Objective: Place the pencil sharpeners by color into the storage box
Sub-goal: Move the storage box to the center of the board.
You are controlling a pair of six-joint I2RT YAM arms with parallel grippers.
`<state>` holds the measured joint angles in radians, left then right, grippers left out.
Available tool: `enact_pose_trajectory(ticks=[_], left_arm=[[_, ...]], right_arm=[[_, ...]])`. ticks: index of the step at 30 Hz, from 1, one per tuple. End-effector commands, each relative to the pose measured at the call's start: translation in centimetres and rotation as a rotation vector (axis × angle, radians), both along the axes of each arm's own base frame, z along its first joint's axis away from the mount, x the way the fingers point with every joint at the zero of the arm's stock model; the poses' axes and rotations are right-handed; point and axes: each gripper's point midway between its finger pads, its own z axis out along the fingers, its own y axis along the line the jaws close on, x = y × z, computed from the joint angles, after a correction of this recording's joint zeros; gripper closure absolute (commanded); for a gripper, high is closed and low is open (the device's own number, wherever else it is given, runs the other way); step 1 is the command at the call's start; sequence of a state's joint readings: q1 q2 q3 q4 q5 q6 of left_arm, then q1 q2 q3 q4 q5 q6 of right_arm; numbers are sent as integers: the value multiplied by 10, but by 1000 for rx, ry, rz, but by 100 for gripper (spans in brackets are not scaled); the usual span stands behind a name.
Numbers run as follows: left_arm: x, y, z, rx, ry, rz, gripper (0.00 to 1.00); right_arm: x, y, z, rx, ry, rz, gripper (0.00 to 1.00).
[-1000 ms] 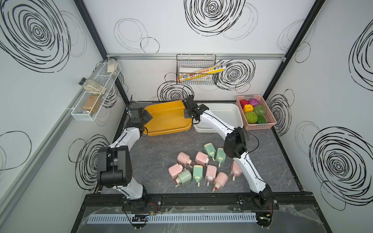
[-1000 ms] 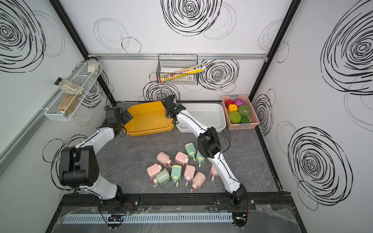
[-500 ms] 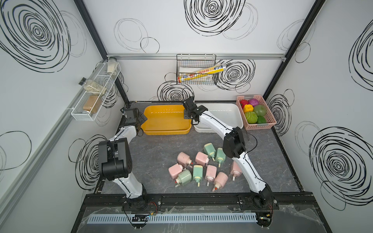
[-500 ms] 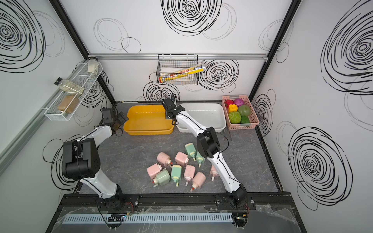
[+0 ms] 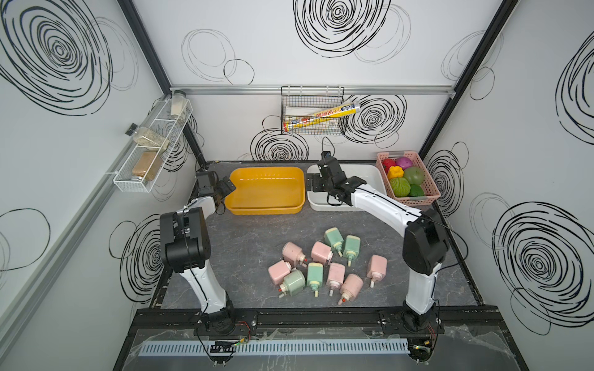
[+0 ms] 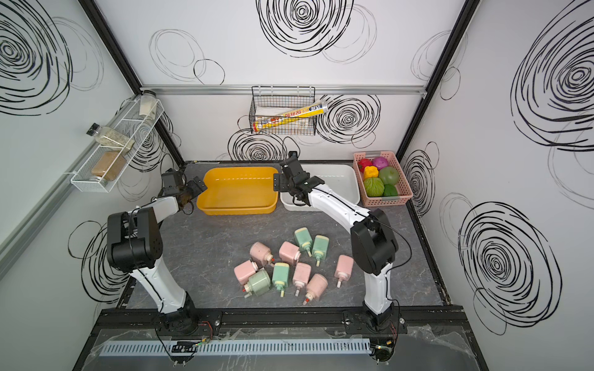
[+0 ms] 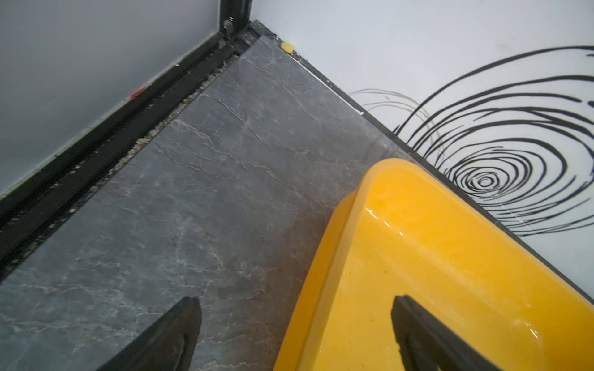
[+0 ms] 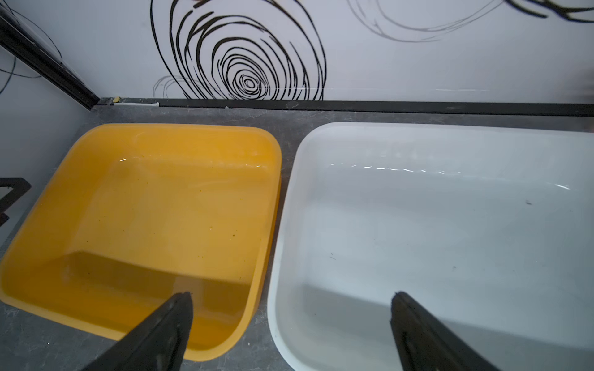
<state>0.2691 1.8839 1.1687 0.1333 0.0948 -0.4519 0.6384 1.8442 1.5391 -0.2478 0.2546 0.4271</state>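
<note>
1. Left tool (image 5: 226, 189): jaws wide and empty, straddling the left end rim of the yellow tray (image 5: 263, 210). In the wrist view one finger is over the bench (image 7: 193, 192) and the other over the tray.
2. Right tool (image 5: 313, 185): jaws wide and empty, above the gap between the yellow tray and the white tray (image 5: 369, 172). Both trays are empty.
3. Pencil sharpeners (image 5: 336, 276): all ten lie clustered on the bench, front-centre and well apart from the trays. Six are pink, four green (image 5: 334, 237); several touch.
4. Judgement: the step in hand is the first pick. Start with the outlying pink sharpener (image 5: 376, 268) on the right, which is clear of its neighbours.
5. Close across the blocky body, not the cream neck. Keep one colour per tray.
</note>
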Motion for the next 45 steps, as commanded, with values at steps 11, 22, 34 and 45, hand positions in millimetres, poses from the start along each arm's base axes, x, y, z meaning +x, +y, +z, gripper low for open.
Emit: enact_pose_trajectory(ticks=[11,22,34,45], left_arm=[[22,-19,1,-1,-25,-86,1],[25,-52,-4,-19,8,-115,1],[21,-48,2,36,36,-82,1],[6,-43,36,91,-25,-59,1]], right_arm=[[-57,-73,17,78,-151,34,0],[-78,-73,34,107,-216,110,0],[-81,-85,30,80,-206,64,0],[-99,-101,-4,3,-65,28,0]])
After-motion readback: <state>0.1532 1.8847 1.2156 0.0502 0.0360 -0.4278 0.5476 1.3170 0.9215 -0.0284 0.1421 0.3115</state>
